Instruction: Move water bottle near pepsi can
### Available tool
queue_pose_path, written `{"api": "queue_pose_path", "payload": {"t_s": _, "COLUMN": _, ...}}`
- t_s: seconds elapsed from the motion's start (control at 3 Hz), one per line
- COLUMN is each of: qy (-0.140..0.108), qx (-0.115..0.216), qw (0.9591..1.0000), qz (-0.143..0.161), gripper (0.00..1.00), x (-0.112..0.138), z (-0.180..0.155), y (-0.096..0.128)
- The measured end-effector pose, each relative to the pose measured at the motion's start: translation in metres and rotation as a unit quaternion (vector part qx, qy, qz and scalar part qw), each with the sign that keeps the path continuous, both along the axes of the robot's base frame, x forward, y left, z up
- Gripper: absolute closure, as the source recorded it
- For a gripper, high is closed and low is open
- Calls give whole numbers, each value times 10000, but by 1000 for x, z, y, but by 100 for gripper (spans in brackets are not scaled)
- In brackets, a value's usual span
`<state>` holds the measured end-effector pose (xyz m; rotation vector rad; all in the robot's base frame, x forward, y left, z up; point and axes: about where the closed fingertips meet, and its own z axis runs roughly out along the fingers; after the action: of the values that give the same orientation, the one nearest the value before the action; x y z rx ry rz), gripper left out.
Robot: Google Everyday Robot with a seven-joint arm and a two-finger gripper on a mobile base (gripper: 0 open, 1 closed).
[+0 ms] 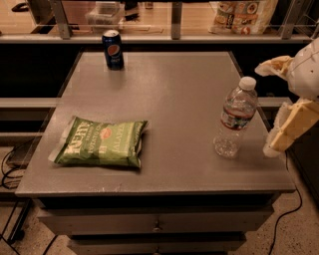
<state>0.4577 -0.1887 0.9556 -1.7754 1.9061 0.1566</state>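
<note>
The water bottle (236,117), clear ribbed plastic with a white cap and a narrow label band, stands upright near the right edge of the grey table (179,94). The pepsi can (113,49), dark blue with a round logo, stands upright at the table's far left corner, well away from the bottle. My gripper (265,107) is at the right edge of the view, just right of the bottle and at its height. Its two pale fingers are spread apart, one above the other, and hold nothing. It does not touch the bottle.
A green chip bag (102,142) lies flat on the front left part of the table. A shelf rail with bags and containers (241,15) runs behind the table. Drawers (157,224) sit under the tabletop, and cables lie on the floor at the left and right.
</note>
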Motion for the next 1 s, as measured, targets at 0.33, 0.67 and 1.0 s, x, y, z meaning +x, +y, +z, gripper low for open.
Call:
{"api": "queue_pose_path", "payload": {"t_s": 0.33, "qy": -21, "qx": 422, "qw": 9990, "qz": 160, "gripper": 0, "x": 8, "z": -15, "y": 12}}
{"api": "queue_pose_path", "payload": {"t_s": 0.67, "qy": 105, "qx": 782, "qw": 9965, "qz": 265, "gripper": 16, "x": 16, "z": -26, "y": 22}}
{"api": "queue_pose_path", "payload": {"t_s": 1.0, "qy": 205, "qx": 1106, "qw": 9932, "qz": 308, "gripper": 39, "x": 21, "z": -31, "y": 31}}
